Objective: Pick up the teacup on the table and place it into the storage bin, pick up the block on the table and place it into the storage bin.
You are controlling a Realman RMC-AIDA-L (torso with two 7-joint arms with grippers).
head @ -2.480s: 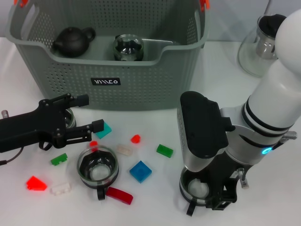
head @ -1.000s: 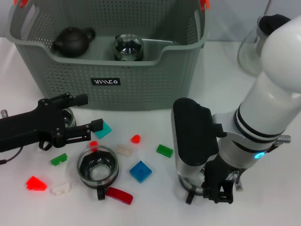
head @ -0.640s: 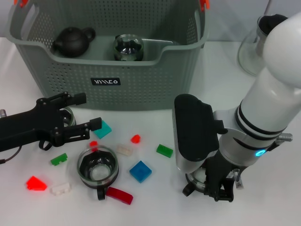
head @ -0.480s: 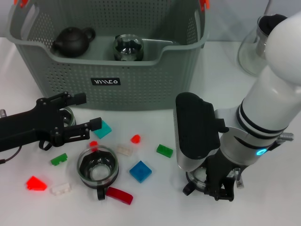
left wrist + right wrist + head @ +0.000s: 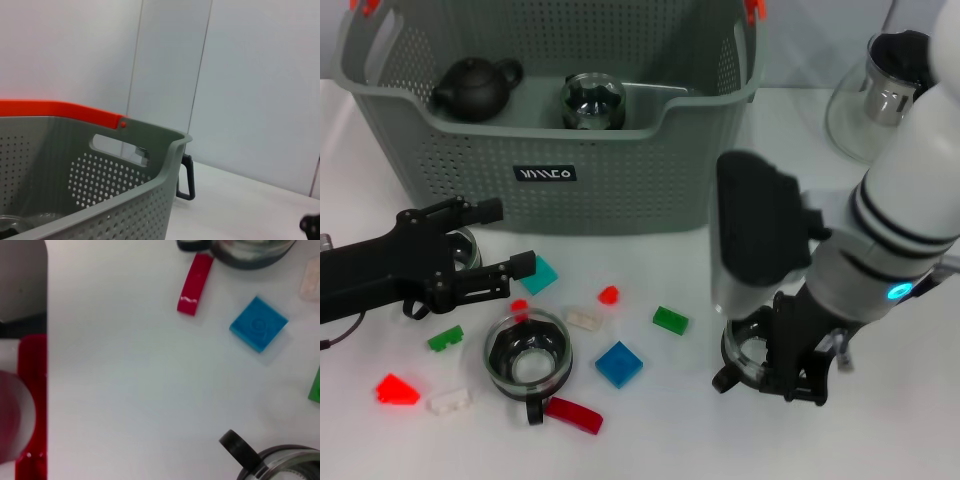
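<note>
My right gripper (image 5: 776, 372) is shut on a glass teacup (image 5: 747, 354) with a black handle, held just above the table to the right of the blocks. That cup's rim and handle (image 5: 280, 462) also show in the right wrist view. A second teacup (image 5: 528, 358) stands on the table at the front left. My left gripper (image 5: 504, 238) hangs open in front of the storage bin (image 5: 550, 175), with a third glass cup (image 5: 467, 250) partly hidden between its fingers. A blue block (image 5: 618, 364) and a green block (image 5: 670, 320) lie between the two arms.
More blocks lie scattered: teal (image 5: 538, 275), small red (image 5: 608, 294), clear (image 5: 584, 319), a red curved piece (image 5: 572, 414), green (image 5: 445, 340), red (image 5: 396, 388), white (image 5: 450, 402). The bin holds a black teapot (image 5: 475, 85) and a glass vessel (image 5: 592, 100). A glass teapot (image 5: 880, 95) stands at the back right.
My right gripper came down over the teacup, closed on it, then lifted it up and slightly right. The left arm has barely moved.
</note>
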